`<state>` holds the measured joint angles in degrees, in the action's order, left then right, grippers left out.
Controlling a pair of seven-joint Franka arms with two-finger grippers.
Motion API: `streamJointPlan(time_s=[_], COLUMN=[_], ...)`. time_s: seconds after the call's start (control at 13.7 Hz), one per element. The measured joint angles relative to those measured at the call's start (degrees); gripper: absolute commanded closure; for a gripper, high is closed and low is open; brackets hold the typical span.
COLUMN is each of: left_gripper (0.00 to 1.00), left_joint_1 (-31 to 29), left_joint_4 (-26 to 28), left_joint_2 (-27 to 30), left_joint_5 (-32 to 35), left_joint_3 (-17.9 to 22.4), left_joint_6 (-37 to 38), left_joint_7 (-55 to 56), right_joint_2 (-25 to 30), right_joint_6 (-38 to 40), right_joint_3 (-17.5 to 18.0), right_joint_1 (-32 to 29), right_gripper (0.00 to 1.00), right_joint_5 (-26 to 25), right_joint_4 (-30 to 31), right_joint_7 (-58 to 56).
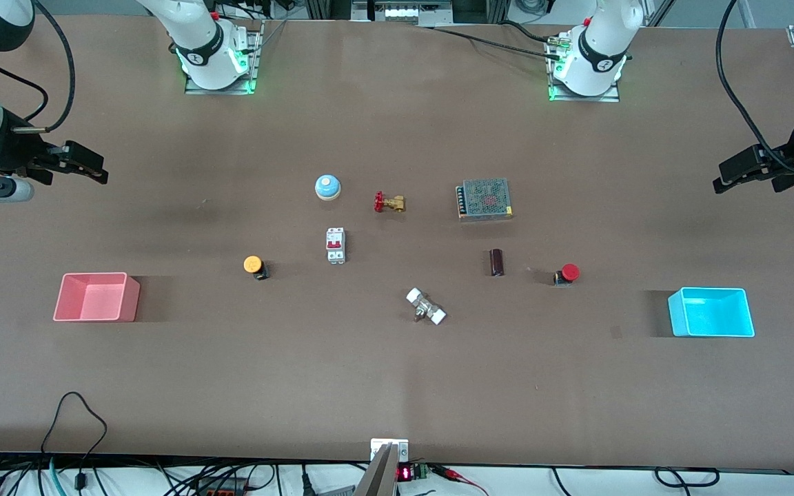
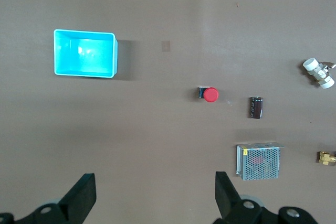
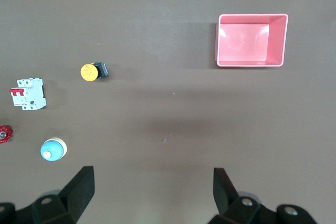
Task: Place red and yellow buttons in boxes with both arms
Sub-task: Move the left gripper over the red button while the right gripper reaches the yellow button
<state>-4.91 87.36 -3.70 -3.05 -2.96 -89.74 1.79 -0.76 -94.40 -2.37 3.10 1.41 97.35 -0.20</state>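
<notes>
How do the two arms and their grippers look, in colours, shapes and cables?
Both arms are white and rounded, with black bands near their bases and green lights at the base plates. The left gripper and right gripper are black, each with two wedge-shaped fingers. Black cables loop along each arm. The right arm has a silver metallic wrist section.

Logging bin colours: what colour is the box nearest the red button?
Cyan box, clearest in the left wrist view, beside the red button.
</notes>
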Motion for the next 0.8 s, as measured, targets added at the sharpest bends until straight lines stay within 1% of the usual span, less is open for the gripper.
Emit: streamJointPlan(time_s=[0.29,0.44,0.66,0.8], left_gripper=[0.0,0.0,0.0,0.0], left_joint_1=[0.3,1.1,2.8,3.3], left_joint_4=[0.0,0.1,0.2,0.3], left_joint_2=[-0.3,-2.0,-6.2,-10.6], left_joint_5=[0.0,-0.1,-0.1,-0.1], left_joint_3=[-0.4,-1.1,-1.9,-2.0], left_joint_6=[0.0,-0.1,-0.9,-1.4], left_joint_7=[0.0,0.0,0.0,0.0], right_joint_2=[0.0,0.0,0.0,0.0], right_joint_6=[0.0,0.0,0.1,0.1], right_joint_3=[0.0,0.0,0.0,0.0], right_joint_1=[0.0,0.0,0.0,0.0], right_gripper=[0.0,0.0,0.0,0.0], right_joint_5=[0.0,0.0,0.0,0.0], right_joint_4=[0.0,0.0,0.2,0.3], right_joint_7=[0.0,0.0,0.0,0.0])
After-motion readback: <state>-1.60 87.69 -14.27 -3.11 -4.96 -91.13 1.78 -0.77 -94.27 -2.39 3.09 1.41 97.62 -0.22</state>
